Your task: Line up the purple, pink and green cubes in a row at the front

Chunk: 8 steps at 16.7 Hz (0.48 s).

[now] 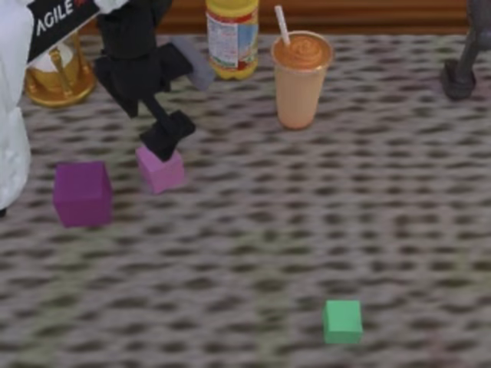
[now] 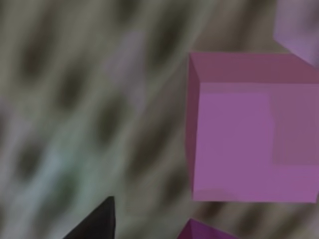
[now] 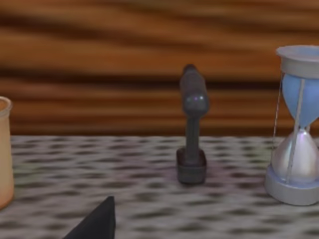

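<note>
The pink cube sits at the left of the table, behind and to the right of the larger purple cube. My left gripper hangs open just over the pink cube's back edge, holding nothing. In the left wrist view the pink cube fills much of the right side of the frame beyond one dark fingertip, and a corner of the purple cube shows. The small green cube lies alone at the front right. My right arm is outside the top view; only one of its fingertips shows, over bare cloth.
Along the back stand a gold hourglass, a yellow bottle, an orange drink cup with a straw and a dark handled tool. The right wrist view also shows a silver-and-blue hourglass.
</note>
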Each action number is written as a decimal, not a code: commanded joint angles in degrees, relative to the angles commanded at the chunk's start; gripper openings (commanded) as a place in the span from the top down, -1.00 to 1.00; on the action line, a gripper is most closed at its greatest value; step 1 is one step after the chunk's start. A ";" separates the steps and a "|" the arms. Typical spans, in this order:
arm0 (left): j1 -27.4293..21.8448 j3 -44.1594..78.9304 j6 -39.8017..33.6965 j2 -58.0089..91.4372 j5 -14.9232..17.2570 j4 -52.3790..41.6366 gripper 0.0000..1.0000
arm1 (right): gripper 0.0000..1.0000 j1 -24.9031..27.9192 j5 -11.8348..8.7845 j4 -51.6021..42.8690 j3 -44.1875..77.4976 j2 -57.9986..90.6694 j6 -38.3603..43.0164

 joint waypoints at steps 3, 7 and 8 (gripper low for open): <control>0.11 -2.04 -0.05 0.46 -0.05 2.29 -1.00 | -1.00 0.00 0.00 0.00 0.00 0.00 0.00; 0.22 -9.09 0.06 2.54 -0.03 12.14 -1.00 | -1.00 0.00 0.00 0.00 0.00 0.00 0.00; 0.26 -10.80 0.09 3.08 -0.02 14.40 -1.00 | -1.00 0.00 0.00 0.00 0.00 0.00 0.00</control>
